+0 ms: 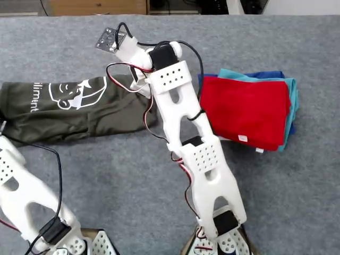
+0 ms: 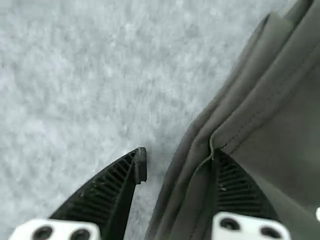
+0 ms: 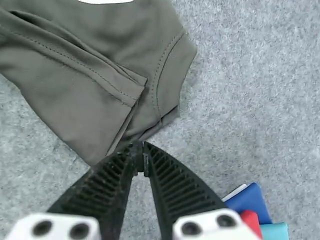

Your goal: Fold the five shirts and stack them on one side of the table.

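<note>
Shirt (image 1: 79, 109), olive | left gripper (image 2: 177, 170) wide, straddling its edge | right gripper (image 3: 141, 156) closed, tips hovering well above the table

The high view looks straight down over the counter (image 1: 297, 202), arm bases at its lower edge, taking in the olive shirt (image 1: 79, 109) and the folded stack (image 1: 247, 109); the left wrist view peers along the left gripper (image 2: 179, 157), very near the shirt's edge; the right wrist view looks past the right gripper (image 3: 141, 156) from farther off, sharing the shirt's end and a stack corner with the high view.
</note>
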`<state>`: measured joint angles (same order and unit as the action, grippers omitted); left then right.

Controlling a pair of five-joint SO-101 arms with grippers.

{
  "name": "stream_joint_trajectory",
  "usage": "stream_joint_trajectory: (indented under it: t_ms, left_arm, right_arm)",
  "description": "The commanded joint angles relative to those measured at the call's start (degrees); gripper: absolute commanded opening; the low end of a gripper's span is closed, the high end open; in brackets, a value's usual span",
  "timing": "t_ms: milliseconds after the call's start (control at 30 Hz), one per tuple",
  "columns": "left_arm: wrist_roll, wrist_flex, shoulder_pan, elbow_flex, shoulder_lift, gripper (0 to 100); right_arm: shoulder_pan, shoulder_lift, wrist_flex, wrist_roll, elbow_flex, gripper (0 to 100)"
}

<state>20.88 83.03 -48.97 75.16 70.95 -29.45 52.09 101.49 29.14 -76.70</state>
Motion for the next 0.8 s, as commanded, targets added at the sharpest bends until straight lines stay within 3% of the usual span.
stream_joint_trajectory:
  t_ms: [0, 200, 433, 567, 767]
  left_arm:
    - [-0.2, -0.1, 2.1, 4.7, 5.0, 18]
    - [8.7, 0.0, 1.9, 5.3, 8.7, 1]
    - [14.0, 9.2, 1.8, 6.9, 6.5, 2]
    - [13.8, 17.8, 3.2, 15.5, 1.4, 2]
    - [13.5, 18.0, 10.5, 16.9, -9.9, 2]
  right_arm:
    - [-0.1, -4.4, 1.0, -0.7, -0.3, 0.2]
    - [0.0, -4.4, 1.0, -0.7, -0.4, 0.2]
    - [0.1, -4.4, 0.9, -0.7, -0.4, 0.2]
    - [0.3, -4.4, 0.9, -0.7, -0.5, 0.2]
    - [0.3, -4.2, 0.8, -0.9, -2.2, 0.2]
